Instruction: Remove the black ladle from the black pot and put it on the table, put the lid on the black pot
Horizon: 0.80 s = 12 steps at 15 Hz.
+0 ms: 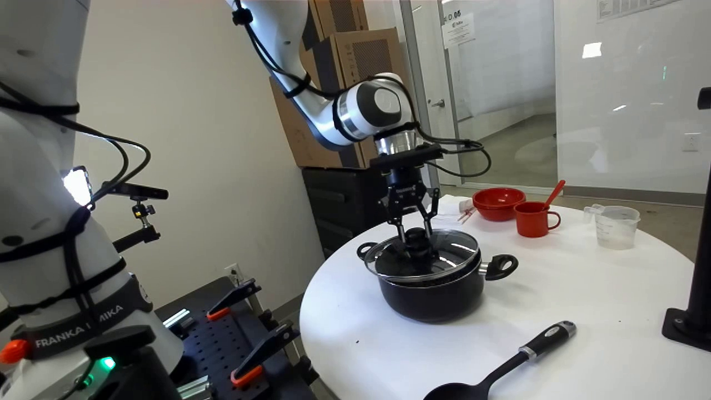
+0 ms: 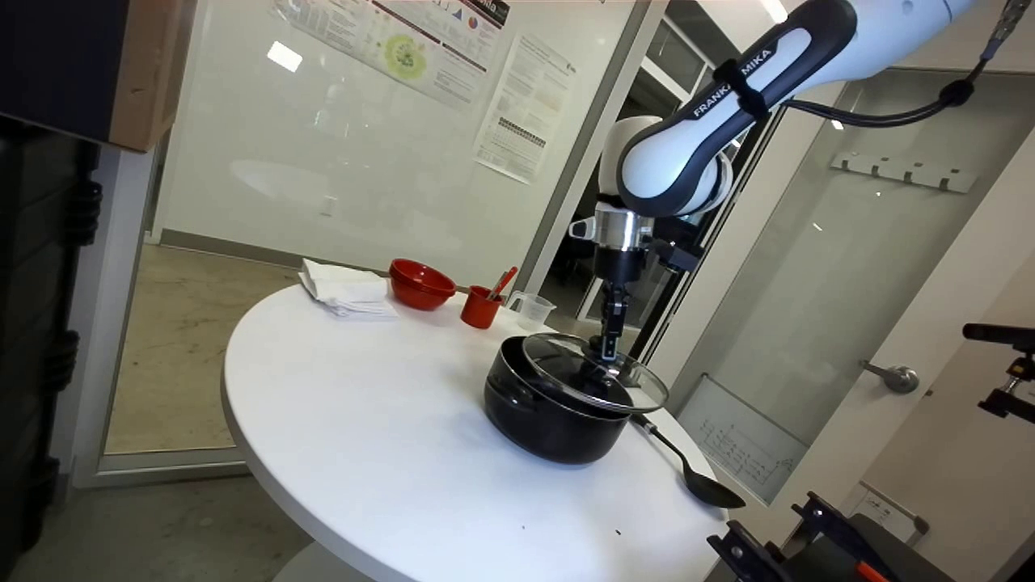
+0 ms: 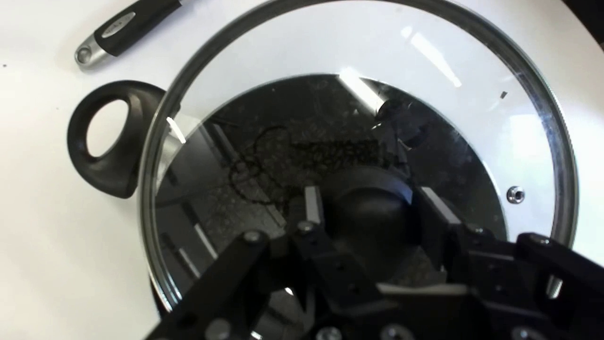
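Observation:
The glass lid (image 1: 452,247) has a black knob and a grey rim. It sits tilted and off-centre over the black pot (image 1: 433,305), overhanging one side in an exterior view (image 2: 647,390). I cannot tell whether its rim touches the pot. My gripper (image 1: 415,236) points down with its fingers on both sides of the knob, seemingly shut on it. The wrist view shows the gripper (image 3: 370,205) around the knob, and a pot handle (image 3: 137,118) beside the lid. The black ladle (image 1: 508,366) lies on the white table (image 1: 605,294) beside the pot, also in an exterior view (image 2: 687,469).
Red bowls (image 1: 500,203), a red cup (image 1: 530,221) with a red spoon (image 1: 554,194), and a clear measuring cup (image 1: 617,228) stand at the table's far side. White cloths (image 2: 344,293) lie near the bowls. A black stand (image 1: 697,278) rises at the table's edge.

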### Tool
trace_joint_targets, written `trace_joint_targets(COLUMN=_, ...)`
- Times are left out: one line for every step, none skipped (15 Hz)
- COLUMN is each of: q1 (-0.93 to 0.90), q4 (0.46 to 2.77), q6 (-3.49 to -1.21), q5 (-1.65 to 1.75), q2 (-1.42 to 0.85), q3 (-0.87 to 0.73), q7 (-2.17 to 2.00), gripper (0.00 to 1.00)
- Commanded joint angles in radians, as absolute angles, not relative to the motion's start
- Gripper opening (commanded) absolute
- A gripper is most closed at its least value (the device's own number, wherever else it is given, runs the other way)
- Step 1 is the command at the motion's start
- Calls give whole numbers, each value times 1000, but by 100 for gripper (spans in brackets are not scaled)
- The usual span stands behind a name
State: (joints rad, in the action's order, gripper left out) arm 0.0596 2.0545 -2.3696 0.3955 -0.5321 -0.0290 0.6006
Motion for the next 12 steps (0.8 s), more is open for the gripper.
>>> trace_joint_targets(q1=58, q4=1980, q6=-2367, q5=419, q2=-573, q3=-40, q7=565, gripper=25)
trace_joint_targets(q1=58, q4=1964, q6=-2367, q5=419, q2=-583, q3=-41, q7=561, gripper=25)
trace_joint_targets(q1=57, q4=1950, q6=-2370, q5=420, q2=-592, q3=-42, q7=557, gripper=25)
trace_joint_targets(q1=57, q4=1938, q6=-2368, q5=419, q2=-601, q3=-41, q7=556, gripper=25)
trace_joint_targets(q1=55, q4=1927, q6=-2366, q5=420, q2=-609, q3=-41, q7=554, gripper=25)
trace_joint_targets(q1=55, q4=1918, q6=-2364, q5=418, q2=-616, q3=-38, q7=555, gripper=25)
trace_joint_targets(q1=54, q4=1910, q6=-2363, q5=417, q2=-623, q3=-37, q7=555, gripper=25)
trace_joint_targets(q1=53, q4=1906, q6=-2359, q5=416, q2=-631, q3=-35, q7=556, gripper=25)
trace_joint_targets(q1=52, q4=1902, q6=-2358, q5=414, q2=-636, q3=-33, q7=557, gripper=25)
trace_joint_targets(q1=52, q4=1900, q6=-2356, q5=412, q2=-644, q3=-31, q7=559, gripper=25)
trace_joint_targets(q1=52, q4=1899, q6=-2359, q5=412, q2=-651, q3=-29, q7=560, gripper=25)
trace_joint_targets(q1=55, q4=1900, q6=-2362, q5=408, q2=-656, q3=-23, q7=566, gripper=25)
